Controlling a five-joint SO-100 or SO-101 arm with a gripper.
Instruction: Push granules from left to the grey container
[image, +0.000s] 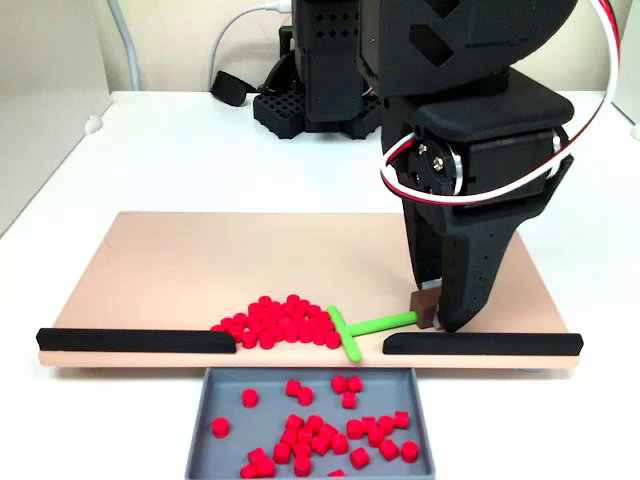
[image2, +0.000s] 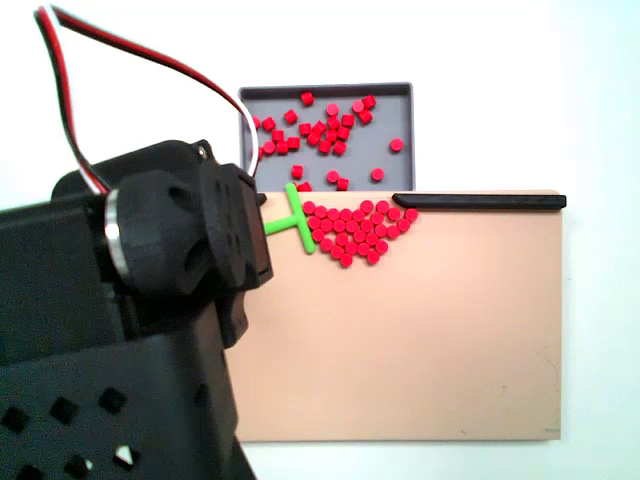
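Black two-finger gripper (image: 432, 318) apparently clamps stem of green T-shaped pusher (image: 352, 330); crossbar flanks heaped red pellets (image: 277, 322), gap fronts shallow grey tray (image: 212, 420).

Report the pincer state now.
Pincer: shut on the brown end block of the green T-shaped plastic pusher tool.

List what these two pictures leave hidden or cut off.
- Green T-shaped pusher tool: the black arm hides its handle end.
- Shallow grey tray: the bottom edge crops its near wall and some red pellets.
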